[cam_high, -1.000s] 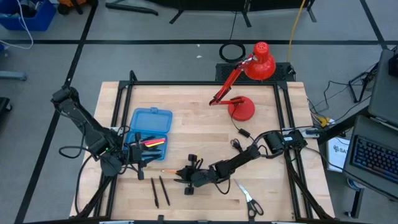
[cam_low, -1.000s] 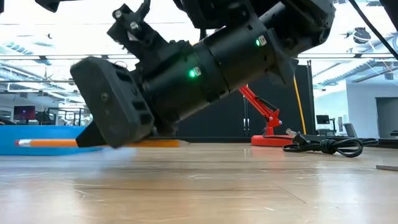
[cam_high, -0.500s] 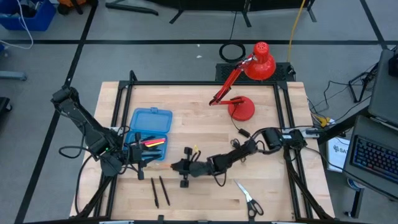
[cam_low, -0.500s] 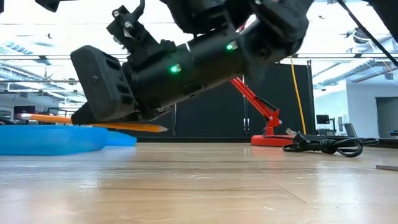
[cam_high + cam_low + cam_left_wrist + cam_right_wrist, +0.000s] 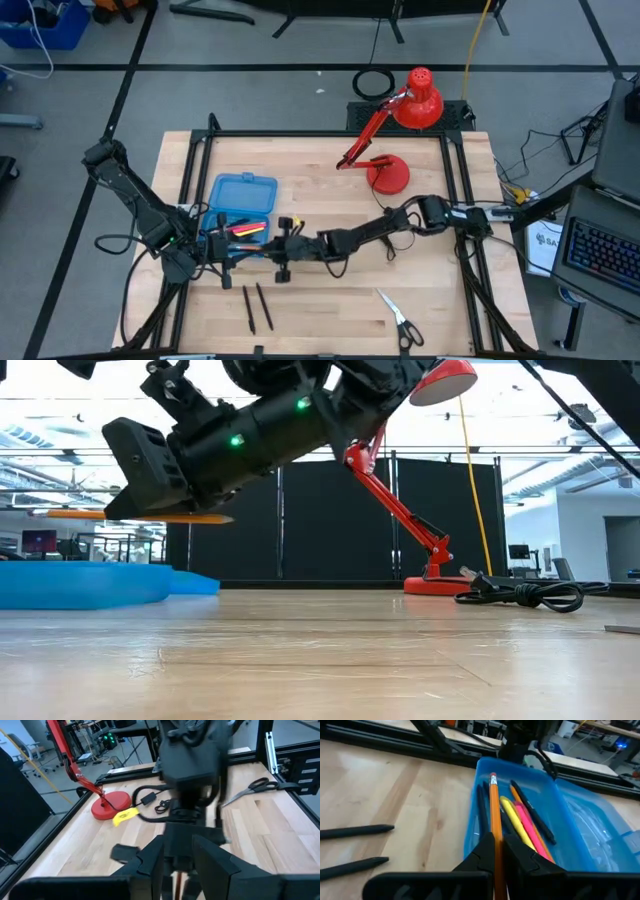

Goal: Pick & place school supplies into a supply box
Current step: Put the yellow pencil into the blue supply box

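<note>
- Right gripper (image 5: 496, 845) clamps orange pencil (image 5: 494, 807) above translucent blue plastic supply box (image 5: 572, 812) (several pens inside).
- Left: two black pens (image 5: 257, 306) beside box. Scissors well away from it.
- Left gripper (image 5: 222, 250) unclear.

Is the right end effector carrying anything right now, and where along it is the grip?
Yes: the right end effector is shut on an orange pencil, gripped partway along its shaft, eraser end pointing out over the open blue supply box.

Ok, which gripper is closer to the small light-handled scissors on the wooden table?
Right. The right gripper, holding an orange pencil at the blue box, is nearer the scissors; the left gripper sits farther beyond it.
</note>
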Available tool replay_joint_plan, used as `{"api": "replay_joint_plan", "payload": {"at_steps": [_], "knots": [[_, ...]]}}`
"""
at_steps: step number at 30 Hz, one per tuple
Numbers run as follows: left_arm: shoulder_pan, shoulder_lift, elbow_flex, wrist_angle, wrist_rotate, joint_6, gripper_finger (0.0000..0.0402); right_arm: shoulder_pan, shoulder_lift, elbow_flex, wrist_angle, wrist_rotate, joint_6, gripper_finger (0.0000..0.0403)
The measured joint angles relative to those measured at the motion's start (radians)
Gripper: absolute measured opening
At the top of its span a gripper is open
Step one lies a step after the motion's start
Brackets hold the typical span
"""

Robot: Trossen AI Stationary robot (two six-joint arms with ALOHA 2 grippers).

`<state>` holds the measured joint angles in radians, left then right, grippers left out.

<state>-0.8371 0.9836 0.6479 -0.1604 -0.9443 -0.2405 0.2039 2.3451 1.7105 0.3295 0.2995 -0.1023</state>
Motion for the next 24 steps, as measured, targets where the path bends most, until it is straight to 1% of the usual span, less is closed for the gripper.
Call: {"api": "replay_joint_plan", "payload": {"at_steps": [6, 9, 13, 17, 20, 24], "knots": [[0.0, 0.0, 0.0, 0.019, -0.027, 0.015, 0.0106, -0.051, 0.0, 0.014, 0.004, -0.077, 0.004, 0.0008], [0.0, 0.0, 0.0, 0.045, -0.026, 0.044, 0.0106, -0.068, 0.0, 0.014, 0.023, -0.105, 0.025, 0.0008], [0.0, 0.0, 0.0, 0.068, -0.026, 0.081, 0.0106, -0.085, 0.0, 0.014, 0.058, -0.171, 0.05, 0.0008], [0.0, 0.0, 0.0, 0.094, -0.025, 0.108, 0.0106, -0.099, 0.0, 0.014, 0.062, -0.18, 0.087, 0.0008], [0.0, 0.0, 0.0, 0.113, -0.025, 0.128, 0.0106, -0.111, 0.0, 0.014, 0.063, -0.208, 0.119, 0.0007], [0.0, 0.0, 0.0, 0.113, -0.025, 0.134, 0.0106, -0.128, 0.0, 0.014, 0.026, -0.227, 0.205, 0.0007]]}}
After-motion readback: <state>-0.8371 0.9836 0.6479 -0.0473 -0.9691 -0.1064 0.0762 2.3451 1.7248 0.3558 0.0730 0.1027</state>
